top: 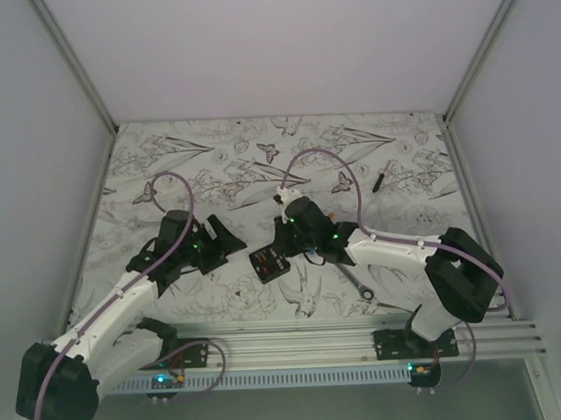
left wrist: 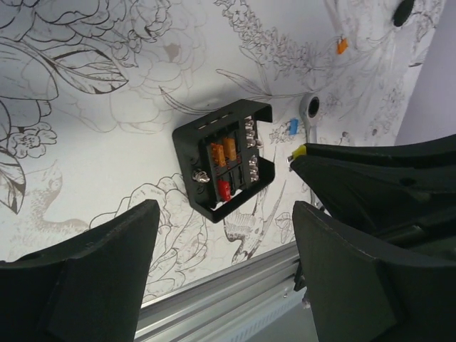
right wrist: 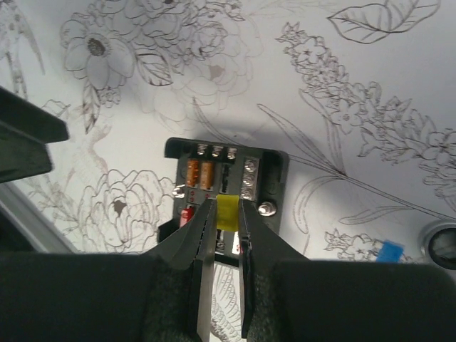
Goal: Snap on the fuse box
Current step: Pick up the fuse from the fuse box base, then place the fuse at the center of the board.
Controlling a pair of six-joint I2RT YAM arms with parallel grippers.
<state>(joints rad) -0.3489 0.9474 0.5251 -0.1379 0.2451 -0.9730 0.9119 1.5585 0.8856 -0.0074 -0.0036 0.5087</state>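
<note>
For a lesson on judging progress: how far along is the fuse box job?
Done: two orange fuses and a red fuse sit in the fuse box. In hand: the right gripper pinches a yellow fuse over the slots; whether it is seated is unclear. To do: a blue fuse and a loose orange fuse lie near the wrench; the left gripper is open.

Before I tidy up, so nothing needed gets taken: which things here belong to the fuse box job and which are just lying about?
Job: fuse box, yellow fuse pinched in the right tool.
Lying about: silver wrench, small black stick; loose blue fuse, could be either.
</note>
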